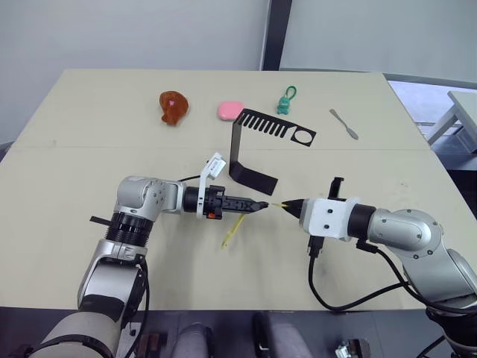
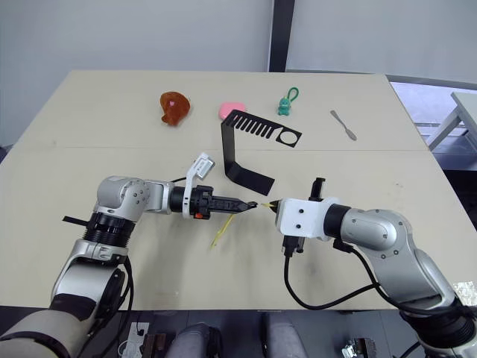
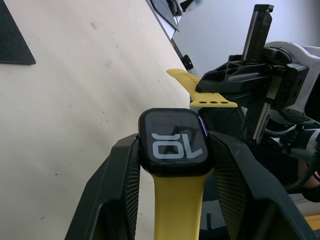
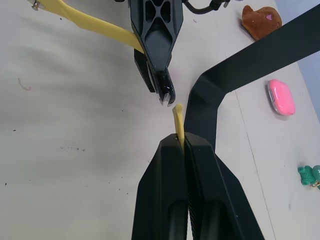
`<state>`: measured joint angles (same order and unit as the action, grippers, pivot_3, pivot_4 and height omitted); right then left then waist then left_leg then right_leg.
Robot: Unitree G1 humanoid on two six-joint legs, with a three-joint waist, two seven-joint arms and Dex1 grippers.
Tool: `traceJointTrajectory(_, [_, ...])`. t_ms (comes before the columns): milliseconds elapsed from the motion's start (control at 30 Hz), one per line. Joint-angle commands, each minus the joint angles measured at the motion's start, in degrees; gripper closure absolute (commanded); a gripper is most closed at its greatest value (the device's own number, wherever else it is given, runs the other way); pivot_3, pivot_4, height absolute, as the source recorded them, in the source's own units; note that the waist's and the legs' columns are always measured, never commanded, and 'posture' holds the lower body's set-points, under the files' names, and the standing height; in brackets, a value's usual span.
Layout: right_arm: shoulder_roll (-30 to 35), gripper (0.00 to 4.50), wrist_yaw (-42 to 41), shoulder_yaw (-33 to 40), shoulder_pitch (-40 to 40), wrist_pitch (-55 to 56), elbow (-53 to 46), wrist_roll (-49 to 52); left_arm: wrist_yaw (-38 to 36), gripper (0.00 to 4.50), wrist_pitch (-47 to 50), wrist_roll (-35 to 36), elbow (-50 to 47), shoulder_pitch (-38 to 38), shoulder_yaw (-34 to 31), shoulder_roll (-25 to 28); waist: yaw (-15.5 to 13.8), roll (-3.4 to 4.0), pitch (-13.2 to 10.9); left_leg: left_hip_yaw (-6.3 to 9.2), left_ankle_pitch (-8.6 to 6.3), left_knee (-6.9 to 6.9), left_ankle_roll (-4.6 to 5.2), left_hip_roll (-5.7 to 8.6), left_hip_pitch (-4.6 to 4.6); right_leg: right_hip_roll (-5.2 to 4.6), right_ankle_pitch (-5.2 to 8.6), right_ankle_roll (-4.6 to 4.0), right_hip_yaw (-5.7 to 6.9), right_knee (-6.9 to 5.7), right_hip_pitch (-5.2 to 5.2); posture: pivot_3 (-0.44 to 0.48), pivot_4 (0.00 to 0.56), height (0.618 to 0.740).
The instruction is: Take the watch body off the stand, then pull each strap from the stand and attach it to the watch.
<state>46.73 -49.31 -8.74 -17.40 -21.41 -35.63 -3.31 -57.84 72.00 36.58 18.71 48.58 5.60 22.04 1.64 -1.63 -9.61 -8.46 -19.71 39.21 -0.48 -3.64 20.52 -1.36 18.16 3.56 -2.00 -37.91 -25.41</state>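
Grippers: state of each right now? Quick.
Left gripper: shut on the watch body, one yellow strap already attached.
Right gripper: shut on the second yellow strap, its tip close to the watch.

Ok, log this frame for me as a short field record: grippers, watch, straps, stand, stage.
left gripper: shut on the watch body
first strap: attached to the watch body, hanging toward the table
right gripper: shut on the second strap
gap: second strap tip close to the watch, not joined
stand: bare of watch and straps
stage: second strap being attached
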Motion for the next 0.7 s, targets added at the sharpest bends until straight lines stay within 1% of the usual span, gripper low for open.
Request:
traceJointTrajectory(33, [-0.07,4.50,-0.05,0.39,-0.76,0.04,-1.97,0.33,-0.74,2.91,-0.57,0.64,-0.69,0.79,-0.50,0.14,0.00,0.00,0.00,0.00,0.00,0.00,0.00,0.00,0.00,0.00,0.00,0.00,0.00,0.00,0.00,0.000,0.150,0.740])
traceJointTrajectory(700, [-0.49,4.50,0.03,-0.31,-1.25,0.43,-1.50,0.29,-0.26,2.91,-0.62,0.91,-0.60,0.94,-1.23,-0.33,0.00,0.00,0.00,0.00,0.00,0.00,0.00,0.00,0.00,0.00,0.00,0.00,0.00,0.00,0.00,0.000,0.150,0.740])
